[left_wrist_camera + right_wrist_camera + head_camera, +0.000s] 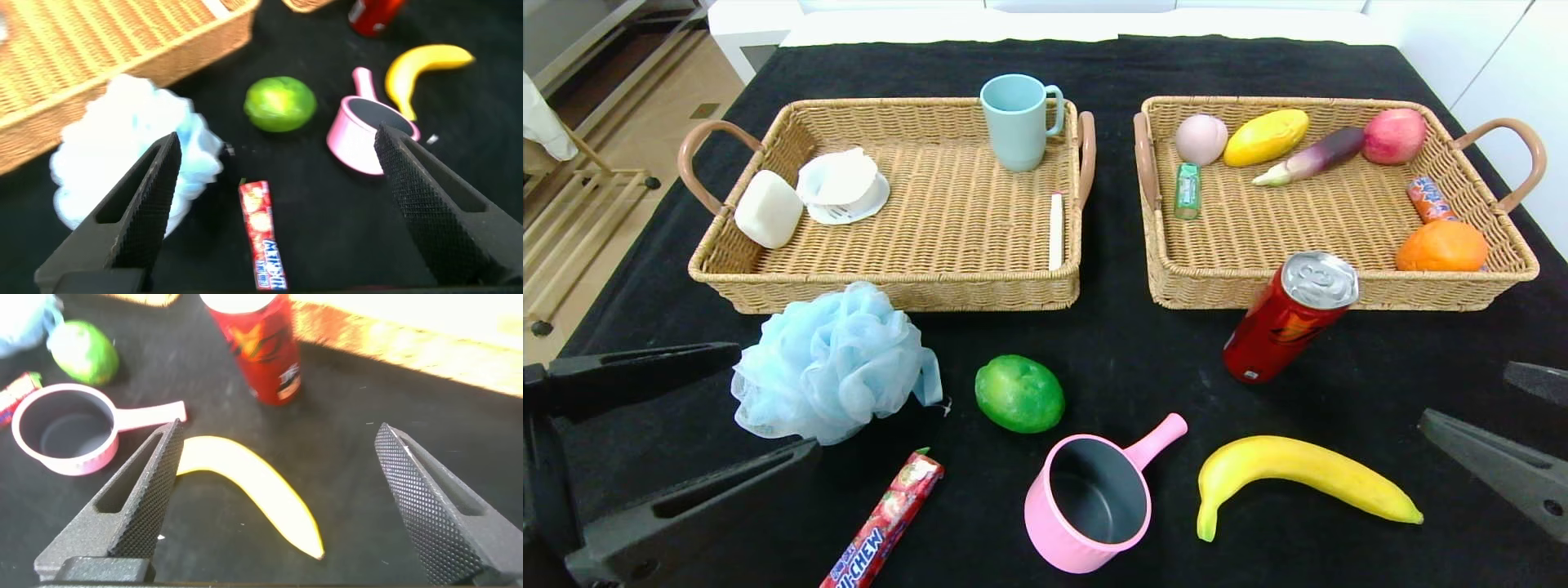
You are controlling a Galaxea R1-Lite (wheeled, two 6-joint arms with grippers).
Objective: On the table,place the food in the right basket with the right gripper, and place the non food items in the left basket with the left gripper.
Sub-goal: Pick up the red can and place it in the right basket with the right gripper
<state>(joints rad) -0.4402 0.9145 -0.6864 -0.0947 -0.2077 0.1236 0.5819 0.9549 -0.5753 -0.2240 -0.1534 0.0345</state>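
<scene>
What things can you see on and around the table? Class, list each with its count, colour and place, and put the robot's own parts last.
left basket: 1, tan wicker, far left
right basket: 1, tan wicker, far right
mug: 1, pale blue, left basket
white items: 3, left basket
fruit and vegetables: 5, mixed colours, right basket
small packets: 2, green, orange, right basket
bath sponge: 1, light blue, before left basket
lime: 1, green, table centre
candy stick: 1, red, near edge
toy pot: 1, pink, near edge
banana: 1, yellow, near right
can: 1, red, upright, before right basket
left gripper: open, above the candy stick
right gripper: open, above the banana
</scene>
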